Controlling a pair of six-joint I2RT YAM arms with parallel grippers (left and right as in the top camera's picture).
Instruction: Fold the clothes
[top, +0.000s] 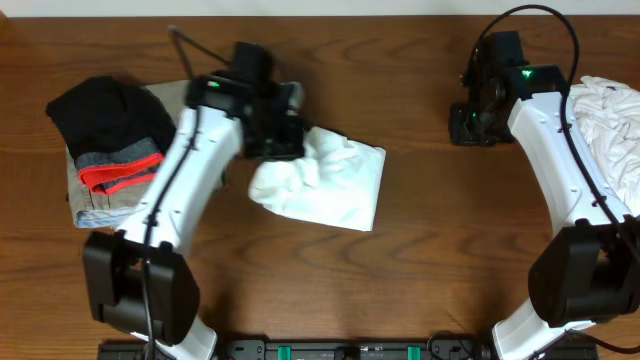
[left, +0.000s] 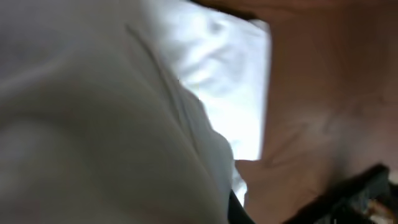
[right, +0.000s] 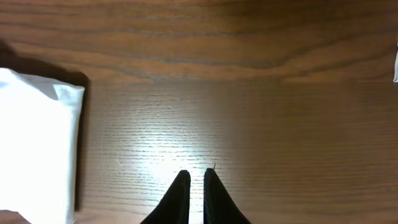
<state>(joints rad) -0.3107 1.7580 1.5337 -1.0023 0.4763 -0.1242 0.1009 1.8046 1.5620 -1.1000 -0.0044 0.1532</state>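
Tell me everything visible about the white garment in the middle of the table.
The white garment looks like soft cotton, partly folded into a rough rectangle, one end straight-edged, the other bunched and wrinkled. It lies on the wooden table, the bunched end held in the left claw.

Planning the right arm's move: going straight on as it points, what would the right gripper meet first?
Only bare table: the right gripper faces open wood, with the white garment well left of that line. Its tilt is unclear, so it might touch the table itself first.
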